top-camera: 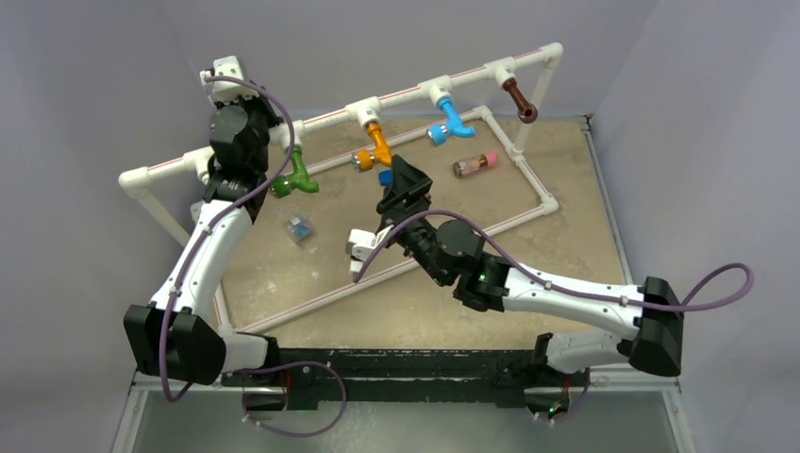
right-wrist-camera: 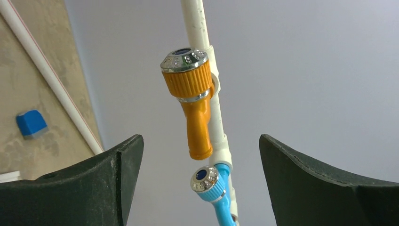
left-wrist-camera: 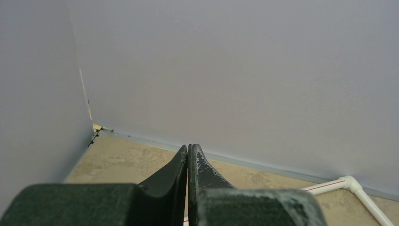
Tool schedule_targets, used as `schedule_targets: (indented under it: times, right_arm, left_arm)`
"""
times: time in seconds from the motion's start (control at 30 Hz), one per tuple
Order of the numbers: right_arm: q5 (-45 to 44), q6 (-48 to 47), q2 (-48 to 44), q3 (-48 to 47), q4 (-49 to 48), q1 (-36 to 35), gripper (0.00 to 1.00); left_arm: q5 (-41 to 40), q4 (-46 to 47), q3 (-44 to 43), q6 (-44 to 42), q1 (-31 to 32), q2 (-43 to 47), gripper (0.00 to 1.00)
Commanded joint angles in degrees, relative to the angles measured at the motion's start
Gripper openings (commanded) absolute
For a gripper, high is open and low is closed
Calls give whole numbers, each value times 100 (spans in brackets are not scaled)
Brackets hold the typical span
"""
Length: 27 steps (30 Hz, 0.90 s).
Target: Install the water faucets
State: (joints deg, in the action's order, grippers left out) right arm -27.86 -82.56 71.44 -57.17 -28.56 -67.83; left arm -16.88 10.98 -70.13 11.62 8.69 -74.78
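The tan counter (top-camera: 566, 217) carries a white pipe frame (top-camera: 406, 94), and four faucets hang from tee joints along the frame's raised rail. From left to right they are the green faucet (top-camera: 294, 179), orange faucet (top-camera: 373, 149), blue faucet (top-camera: 450, 123) and brown faucet (top-camera: 520, 102). The right gripper (right-wrist-camera: 200, 141) has its jaws spread wide and holds nothing. It sits just on the near side of the orange faucet, which the wrist view shows beyond the gap between the fingertips, untouched. The left gripper (left-wrist-camera: 188, 148) is pressed fully closed on nothing and points at the right-hand wall, with the green faucet beside its arm. A clear cylinder with a pink end (top-camera: 475, 164), a small blue cap (top-camera: 385, 176) and a small clear piece (top-camera: 299, 227) lie loose on the counter.
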Motion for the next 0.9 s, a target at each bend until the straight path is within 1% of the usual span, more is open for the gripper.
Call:
schedule_targets:
  times: [0.0,0.13,0.27,0.33,0.43,0.63,0.7,0.8,0.87]
  right_arm:
    - [-289,-787,406,-229,-1343,-19,92]
    - [-228,-823,741,-464,-1493,36,90]
    - [-307,-840,1062,-700,-1772,161,89]
    - [-388,-739,1204,-880,-1757,222,87]
    - [-461,-533,1370,-1105,-1585,356,79]
    - [-456,-73,1518,-1183,-1516,485,51]
    - [-440,171,1539,-1187,-1483,507,38]
    - [-424,610,1540,-1200,-1460,517,14]
    - [-431,1029,1533,-1204,-1460,521,1]
  left_arm:
    - [239,-1450,465,-45,54,-353,0]
    - [238,-1441,465,-45,54,-352,0]
    - [238,-1441,465,-45,54,-346,0]
    - [253,-1441,465,-37,54,-352,0]
    - [257,-1444,465,-28,54,-353,0]
    - [256,-1446,465,-37,54,-360,0]
    - [256,-1446,465,-37,54,-361,0]
    - [256,-1445,465,-39,54,-361,0]
    - [256,-1446,465,-37,52,-357,0]
